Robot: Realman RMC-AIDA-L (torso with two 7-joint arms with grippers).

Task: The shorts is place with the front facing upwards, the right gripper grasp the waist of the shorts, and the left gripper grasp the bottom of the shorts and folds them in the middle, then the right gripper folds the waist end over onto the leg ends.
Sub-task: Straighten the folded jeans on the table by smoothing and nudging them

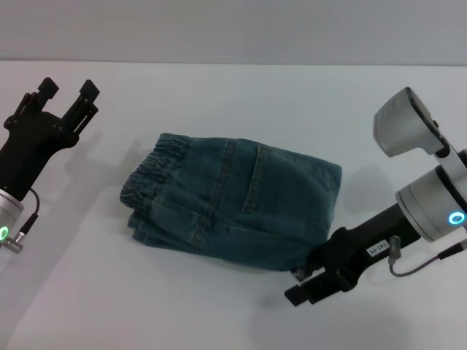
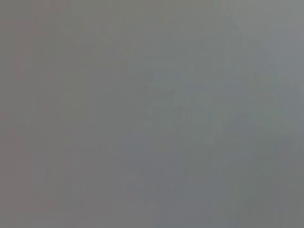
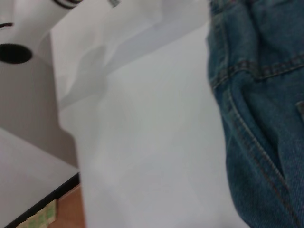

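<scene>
With the right tool (image 1: 310, 281) at the folded shorts (image 1: 233, 200), grip unclear, the fold could be dragged open; the left tool (image 1: 67, 98) is held open, empty.

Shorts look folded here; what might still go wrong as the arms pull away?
1. The right gripper sits low against the near corner of the folded denim shorts; backing out, it may snag the cloth and drag the fold open.
2. The elastic waistband lies bunched on the left side, so the layers may slump unevenly.
The left gripper hovers well clear, jaws open.
</scene>
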